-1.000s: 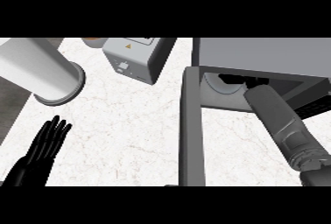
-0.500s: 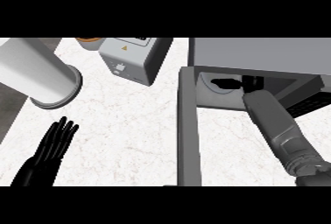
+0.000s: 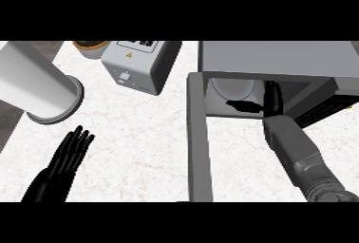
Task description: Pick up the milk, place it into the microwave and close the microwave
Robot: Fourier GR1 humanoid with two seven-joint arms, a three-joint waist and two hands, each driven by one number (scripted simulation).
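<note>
Inside, right hand [image 3: 272, 97], milk hidden.

Single view, head camera. Looks steeply down onto the white marble counter [image 3: 147, 142] from above and close in. Forearms enter from the lower edge; far side of the counter lies at the top. Frame spans from a white cylinder [image 3: 35, 90] at left to the microwave [image 3: 280, 61] at upper right.

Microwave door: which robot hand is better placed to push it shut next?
Left, probably. The left robot hand lies open on the outer side of the open microwave door, free to push it. The right robot hand is inside the microwave, its forearm blocking the doorway, so it must withdraw first.
</note>
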